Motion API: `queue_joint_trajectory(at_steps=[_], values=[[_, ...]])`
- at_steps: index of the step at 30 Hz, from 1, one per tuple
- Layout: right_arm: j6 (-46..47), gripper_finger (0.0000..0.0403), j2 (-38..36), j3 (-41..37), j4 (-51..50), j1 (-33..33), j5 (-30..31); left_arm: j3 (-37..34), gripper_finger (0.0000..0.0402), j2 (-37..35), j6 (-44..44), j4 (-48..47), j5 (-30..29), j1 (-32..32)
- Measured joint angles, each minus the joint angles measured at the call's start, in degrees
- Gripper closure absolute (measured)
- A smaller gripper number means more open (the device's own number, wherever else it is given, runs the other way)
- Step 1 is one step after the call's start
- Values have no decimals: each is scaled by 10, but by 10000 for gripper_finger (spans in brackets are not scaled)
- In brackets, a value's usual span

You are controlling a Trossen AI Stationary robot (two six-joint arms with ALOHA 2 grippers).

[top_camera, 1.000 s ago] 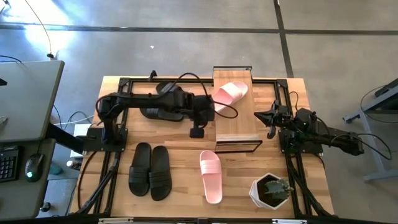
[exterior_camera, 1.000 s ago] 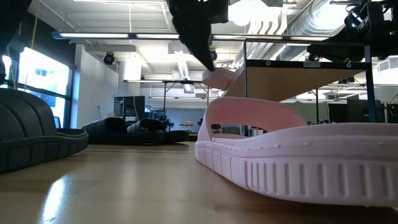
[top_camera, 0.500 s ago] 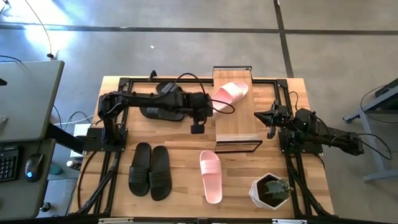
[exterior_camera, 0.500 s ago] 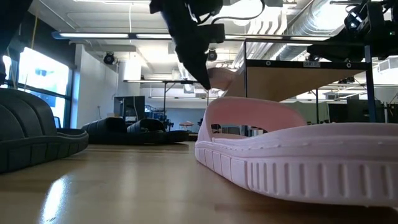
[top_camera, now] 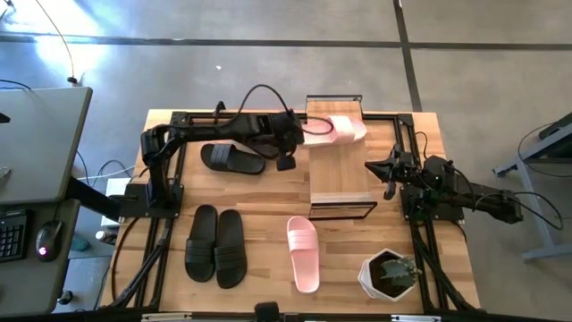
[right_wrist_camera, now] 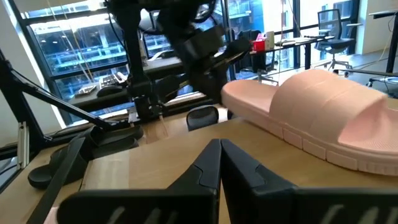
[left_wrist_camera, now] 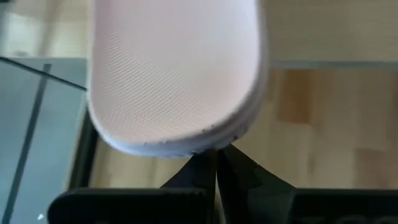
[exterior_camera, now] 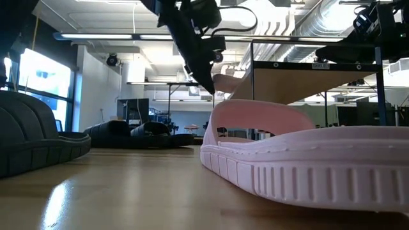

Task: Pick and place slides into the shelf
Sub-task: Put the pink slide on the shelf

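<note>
One pink slide (top_camera: 344,130) lies across the far end of the shelf (top_camera: 340,174), on its light plank top. My left gripper (top_camera: 306,134) is at the slide's heel end and is shut empty against it. The same slide (right_wrist_camera: 311,112) also shows in the right wrist view. The other pink slide (top_camera: 302,253) lies sole down on the table in front of the shelf. A black pair (top_camera: 215,246) rests near the left front, and one black slide (top_camera: 232,159) lies under the left arm. My right gripper (top_camera: 371,167) is shut and waits right of the shelf. My left gripper touches the rim of the pink slide's heel end (left_wrist_camera: 205,144) with its two shut fingers. They come down at a slant from the table's left, along the slide's length. The slide (left_wrist_camera: 174,74) reaches away from the fingers over the plank. Whether its sole rests on the plank I cannot tell.
A white pot with a green plant (top_camera: 389,273) stands at the table's front right corner. In the low view the near pink slide (exterior_camera: 307,160) fills the foreground and the black pair (exterior_camera: 32,137) sits at the left. Black arm frames run along both table sides.
My left gripper has moved toward the table's far edge, staying shut against the pink slide. The slide has shifted toward the shelf's far end and turned from slanting to lying across the plank. The black slide beneath the arm is now uncovered.
</note>
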Motion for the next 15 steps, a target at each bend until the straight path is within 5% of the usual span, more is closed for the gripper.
queue_joint_trajectory(at_steps=[8,15], values=[[1,402,0,0,0,0,0,0,399,0,25,31,61,43],[1,402,0,0,0,0,0,0,399,0,52,0,28,53]])
